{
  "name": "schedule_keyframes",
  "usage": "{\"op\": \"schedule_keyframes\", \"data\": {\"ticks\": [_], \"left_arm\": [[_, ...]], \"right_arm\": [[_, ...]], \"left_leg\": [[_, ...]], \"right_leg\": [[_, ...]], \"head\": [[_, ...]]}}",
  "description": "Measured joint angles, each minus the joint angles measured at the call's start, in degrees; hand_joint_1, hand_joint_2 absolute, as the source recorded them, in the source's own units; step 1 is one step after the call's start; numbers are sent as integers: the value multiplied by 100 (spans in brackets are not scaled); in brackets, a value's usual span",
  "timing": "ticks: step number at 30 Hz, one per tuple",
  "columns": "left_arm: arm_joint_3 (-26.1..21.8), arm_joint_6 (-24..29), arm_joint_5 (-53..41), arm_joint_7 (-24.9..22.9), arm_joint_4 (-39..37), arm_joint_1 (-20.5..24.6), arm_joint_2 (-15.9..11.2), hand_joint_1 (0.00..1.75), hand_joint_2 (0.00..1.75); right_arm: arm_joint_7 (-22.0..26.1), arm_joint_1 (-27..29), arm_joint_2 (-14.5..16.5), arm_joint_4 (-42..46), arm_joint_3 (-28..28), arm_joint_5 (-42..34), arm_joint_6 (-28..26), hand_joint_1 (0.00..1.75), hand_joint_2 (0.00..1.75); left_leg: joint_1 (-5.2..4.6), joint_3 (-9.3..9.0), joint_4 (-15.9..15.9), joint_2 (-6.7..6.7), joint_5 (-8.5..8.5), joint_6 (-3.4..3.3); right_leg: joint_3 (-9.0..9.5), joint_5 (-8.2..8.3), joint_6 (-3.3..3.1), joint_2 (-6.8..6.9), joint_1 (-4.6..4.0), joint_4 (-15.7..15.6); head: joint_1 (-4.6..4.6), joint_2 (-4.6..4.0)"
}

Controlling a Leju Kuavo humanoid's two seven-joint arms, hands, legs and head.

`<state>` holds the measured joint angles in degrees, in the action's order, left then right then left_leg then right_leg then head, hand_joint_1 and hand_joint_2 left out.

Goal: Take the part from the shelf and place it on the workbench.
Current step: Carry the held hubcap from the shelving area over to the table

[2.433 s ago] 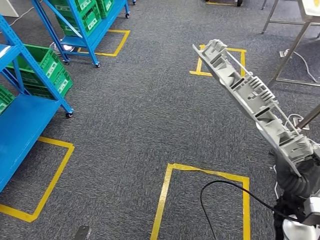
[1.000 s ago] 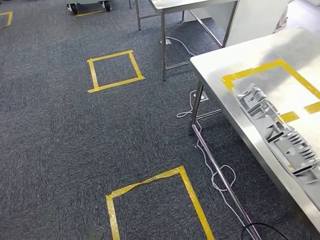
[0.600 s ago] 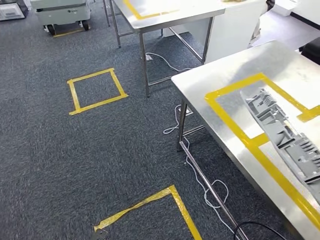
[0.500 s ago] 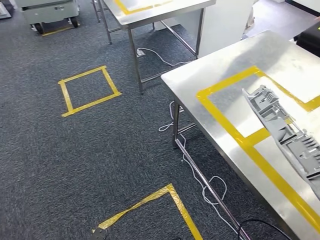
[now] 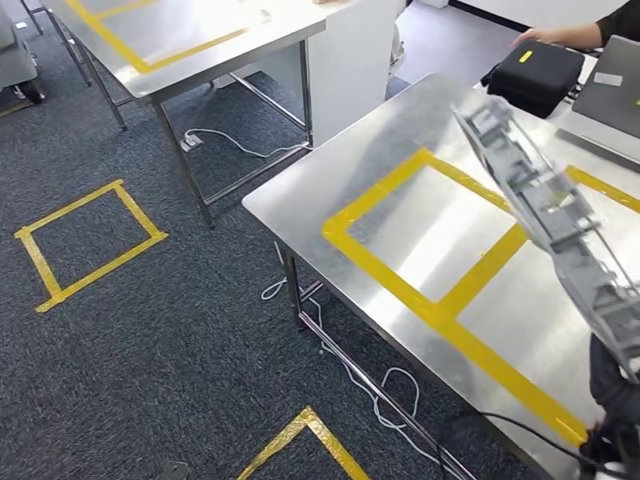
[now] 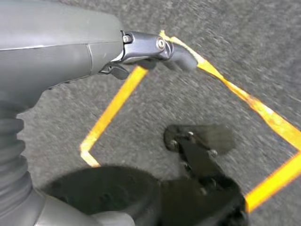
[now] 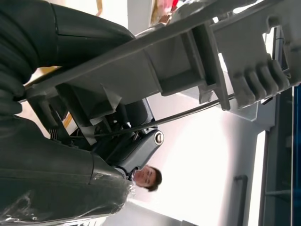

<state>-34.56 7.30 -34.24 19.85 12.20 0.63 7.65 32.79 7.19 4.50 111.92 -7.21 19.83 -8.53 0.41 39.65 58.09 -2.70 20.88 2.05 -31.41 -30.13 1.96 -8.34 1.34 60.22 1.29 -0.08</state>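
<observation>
Camera swung further toward the counter point(image 5: 302, 195) since the earlier frame; the part point(image 5: 547, 215) now rode higher, tilted above the taped yellow rectangle point(image 5: 423, 235). Right robot hand point(image 7: 117, 136) gripped the part's near end, and the part extended up and away from it over the counter, not touching. Left robot hand point(image 6: 156, 49) hung over carpet point(image 6: 230, 61), grasping nothing, fingers apart.
</observation>
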Motion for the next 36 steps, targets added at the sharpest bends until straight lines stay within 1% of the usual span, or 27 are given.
{"op": "schedule_keyframes", "data": {"ticks": [1,2,3,4,5,6,7,8,9,10,11,12,13,14,16,18,20,21,22,23,24,26,27,28,29,32,36], "left_arm": [[-29,-11,-21,-32,0,19,-20,0,175],[-58,-11,-33,-48,0,38,-38,0,175],[-91,-6,-38,-52,0,50,-48,0,175],[-124,0,-43,-47,0,51,-54,0,175],[-155,7,-51,-41,0,41,-58,0,175],[-178,20,-68,-36,0,24,-61,0,175],[-190,34,-101,-32,0,2,-60,0,175],[-197,58,-152,-31,0,-20,-52,0,175],[-198,88,-221,-28,0,-43,-35,0,175],[-194,121,-304,-21,0,-61,-5,0,175],[-189,159,-383,-13,0,-77,28,0,175],[-185,188,-446,-4,-1,-90,65,0,175],[-182,211,-494,2,-1,-105,96,0,175],[-181,224,-523,4,-2,-120,119,0,175],[-177,225,-583,25,-2,-131,150,0,175],[-150,209,-681,95,-2,-113,168,0,175],[-118,198,-745,174,-2,-93,180,0,175],[-116,201,-719,200,-2,-91,183,0,175],[-133,206,-645,218,-2,-96,181,0,175],[-170,209,-531,230,-2,-101,177,0,175],[-227,207,-402,232,-2,-102,171,0,175],[-387,181,-193,152,-1,-79,160,0,175],[-465,166,-147,67,-1,-56,156,0,175],[-532,155,-140,-31,0,-33,156,0,175],[-582,155,-157,-118,1,-20,153,0,175],[-712,181,-230,-230,8,-30,137,0,175],[-855,221,-346,-23,15,-77,146,0,175]], "right_arm": [[-70,-129,-69,-92,193,41,-102,175,175],[-123,-238,-140,-171,357,66,-179,175,175],[-164,-329,-212,-244,495,82,-235,175,175],[-191,-394,-280,-304,600,91,-281,175,175],[-211,-434,-347,-354,674,89,-334,175,175],[-226,-436,-415,-394,719,77,-395,175,175],[-234,-394,-479,-416,734,55,-454,175,175],[-235,-300,-544,-419,725,18,-503,175,175],[-221,-142,-603,-395,690,-34,-530,175,175],[-173,78,-648,-335,617,-101,-519,175,175],[-98,331,-675,-257,504,-176,-476,175,175],[-5,575,-686,-170,368,-241,-403,175,175],[83,781,-688,-88,220,-285,-311,175,175],[141,931,-687,-28,86,-298,-222,175,175],[165,1119,-666,87,-140,-235,-103,175,175],[102,1279,-582,220,-357,-127,-65,175,175],[11,1464,-411,392,-649,-20,56,175,175],[-39,1530,-307,465,-812,53,177,175,175],[-104,1547,-206,506,-948,161,298,175,175],[-191,1505,-124,498,-1024,320,362,175,175],[-333,1391,-71,430,-1021,516,345,175,175],[-833,971,-34,93,-764,939,35,175,175],[-1123,726,-45,-134,-557,1084,-196,175,175],[-1368,499,-67,-357,-332,1164,-433,175,175],[-1528,318,-100,-537,-128,1184,-635,175,175],[-1697,11,-256,-863,353,1109,-921,175,175],[-1746,-23,-447,-1023,607,878,-986,175,175]], "left_leg": [[3,-22,-7,31,-38,-45],[6,-44,-13,67,-34,-94],[5,-69,-26,103,-21,-142],[-3,-89,-32,136,2,-182],[-13,-108,-30,168,32,-216],[-23,-128,-29,206,63,-237],[-30,-152,-28,245,97,-251],[-35,-188,-27,281,135,-256],[-38,-237,-26,314,176,-255],[-40,-295,-26,339,221,-249],[-54,-352,-21,357,264,-233],[-70,-393,-12,376,301,-212],[-86,-420,-4,413,328,-188],[-100,-436,0,470,345,-164],[-97,-461,1,597,387,-113],[-81,-408,185,519,565,-50],[-62,-138,803,361,927,-2],[-56,32,1176,334,1091,11],[-51,154,1445,327,1170,17],[-47,192,1536,323,1142,16],[-45,127,1417,318,1016,10],[-40,-249,716,296,661,-2],[-38,-434,352,275,547,-14],[-35,-565,84,255,480,-23],[-35,-617,-47,236,466,-29],[-46,-601,-89,186,431,-62],[-53,-573,-88,87,404,-120]], "right_leg": [[10,-45,33,62,5,3],[3,-113,60,213,-2,64],[-63,-227,84,407,-14,233],[-199,-382,98,617,-27,516],[-399,-549,110,736,-35,879],[-609,-666,118,779,-36,1222],[-764,-682,121,790,-37,1432],[-823,-580,120,795,-40,1436],[-764,-376,113,817,-46,1215],[-614,-118,101,894,-58,833],[-454,86,85,1050,-87,455],[-326,226,65,1164,-109,166],[-262,293,46,1240,-129,7],[-258,298,28,1234,-144,-26],[-273,333,-22,1039,-127,-49],[-263,364,-79,895,-91,-83],[-253,373,-112,790,-66,-96],[-254,374,-122,737,-64,-96],[-255,376,-129,685,-63,-96],[-257,379,-136,623,-61,-96],[-258,385,-136,556,-57,-96],[-259,404,-113,418,-44,-94],[-266,407,-89,362,-50,-82],[-278,406,-71,330,-58,-73],[-290,400,-89,320,-71,-70],[-308,410,-147,373,-80,-109],[-274,444,-68,479,-77,-175]], "head": [[0,-1],[-10,-1],[-22,-1],[-28,-1],[-37,-1],[-38,-1],[-39,-1],[-39,-1],[-39,-1],[-41,-1],[-47,-1],[-53,-1],[-56,-1],[-60,-1],[-58,-1],[-50,-1],[-39,-1],[-38,-1],[-37,-1],[-37,-1],[-36,-1],[-33,-1],[-31,-1],[-35,-1],[-37,-1],[-47,-1],[-51,-1]]}}
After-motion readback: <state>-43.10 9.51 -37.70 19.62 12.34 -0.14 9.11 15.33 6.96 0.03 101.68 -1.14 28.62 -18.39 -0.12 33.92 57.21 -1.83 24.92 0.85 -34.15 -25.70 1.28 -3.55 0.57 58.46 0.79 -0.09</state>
